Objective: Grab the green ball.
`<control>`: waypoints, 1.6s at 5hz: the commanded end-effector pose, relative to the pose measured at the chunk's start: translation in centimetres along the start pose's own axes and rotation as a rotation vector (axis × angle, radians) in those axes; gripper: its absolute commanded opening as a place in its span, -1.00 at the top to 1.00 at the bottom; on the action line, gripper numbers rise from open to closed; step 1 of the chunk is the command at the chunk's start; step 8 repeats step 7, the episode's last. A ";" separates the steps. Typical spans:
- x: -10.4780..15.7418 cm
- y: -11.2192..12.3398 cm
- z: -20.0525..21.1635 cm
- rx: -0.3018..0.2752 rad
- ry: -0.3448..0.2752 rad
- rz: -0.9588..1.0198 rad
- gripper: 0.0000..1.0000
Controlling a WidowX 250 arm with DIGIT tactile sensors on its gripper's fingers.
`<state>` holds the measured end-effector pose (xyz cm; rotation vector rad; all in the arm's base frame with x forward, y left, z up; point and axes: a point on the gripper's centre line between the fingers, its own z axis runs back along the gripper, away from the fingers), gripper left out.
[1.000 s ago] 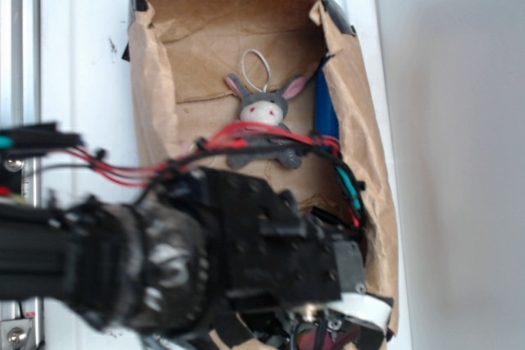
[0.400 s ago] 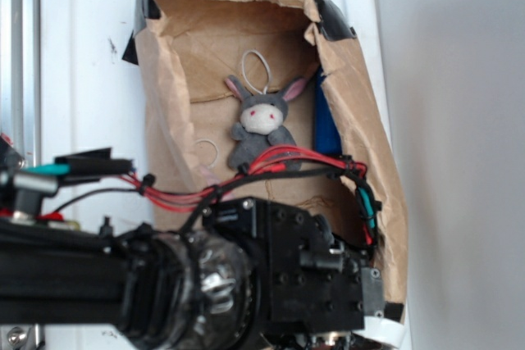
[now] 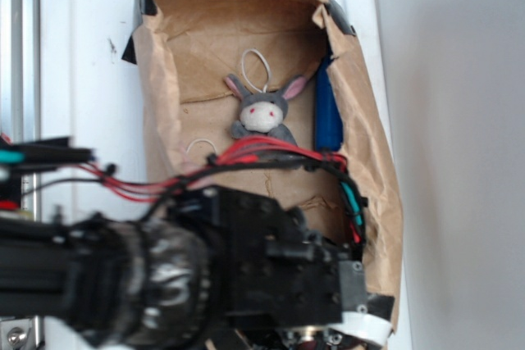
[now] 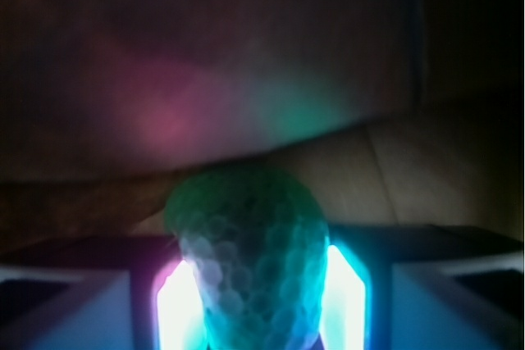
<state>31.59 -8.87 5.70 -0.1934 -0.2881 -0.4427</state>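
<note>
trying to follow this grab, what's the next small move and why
Probably a slow lift straight up. In the wrist view the green ball sits squeezed between the glowing fingers of the gripper, so it looks gripped already.

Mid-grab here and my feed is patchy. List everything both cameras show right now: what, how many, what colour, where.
green ball: one, green, dimpled surface, between the two glowing fingers in the wrist view; hidden in the exterior view
plush bunny: one, grey with pink ears, white face and a white loop, lying inside the bag toward its far end
paper bag: one, brown, crumpled, open, standing on the white surface, with black tape at its corners
blue object: one, blue, standing against the bag's right wall; what it is cannot be told
white surface: one, under and left of the bag
gripper: one, black arm with red wires, fingers pressed on both sides of the ball
</note>
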 end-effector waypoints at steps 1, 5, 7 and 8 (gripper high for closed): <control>-1.5 2.8 8.6 0.080 -0.194 0.051 1.00; -1.7 6.2 18.6 0.262 0.026 0.459 1.00; -2.5 8.2 19.9 0.333 0.030 0.550 1.00; -2.5 8.2 19.9 0.333 0.030 0.550 1.00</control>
